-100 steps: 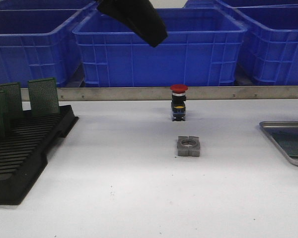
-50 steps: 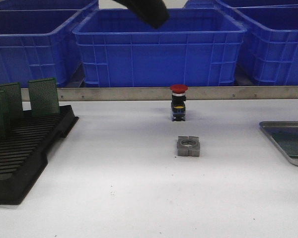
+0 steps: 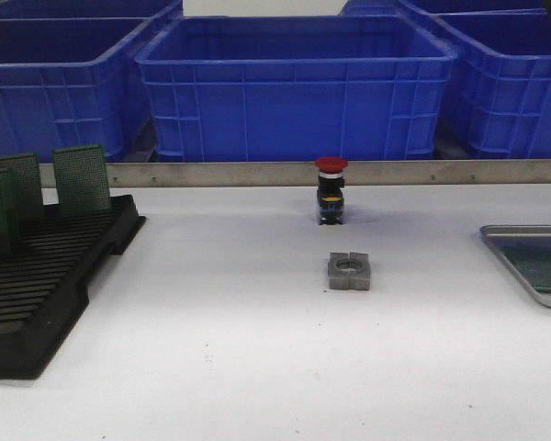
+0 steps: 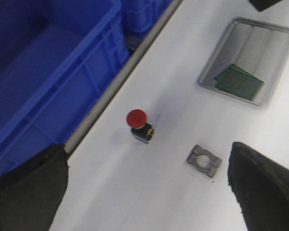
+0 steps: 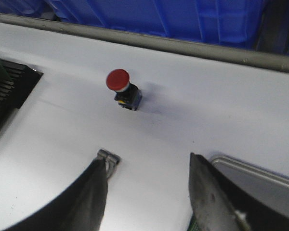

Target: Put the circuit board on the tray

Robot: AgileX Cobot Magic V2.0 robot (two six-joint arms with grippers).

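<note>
Circuit boards [image 4: 240, 82]: two lie stacked in the tray [image 4: 274, 67], far from the left gripper [image 4: 144, 192]. Left gripper spread wide, right one part open, both empty; right gripper [image 5: 147, 192] beside the tray.

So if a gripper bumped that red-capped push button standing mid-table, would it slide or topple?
Probably topple. The push button stands upright, taller than its base is wide, and its red cap overhangs the body, so a high nudge would likely tip it. Once down, the round cap might let it roll slightly. It looks rigid, moulded plastic, likely light.
</note>
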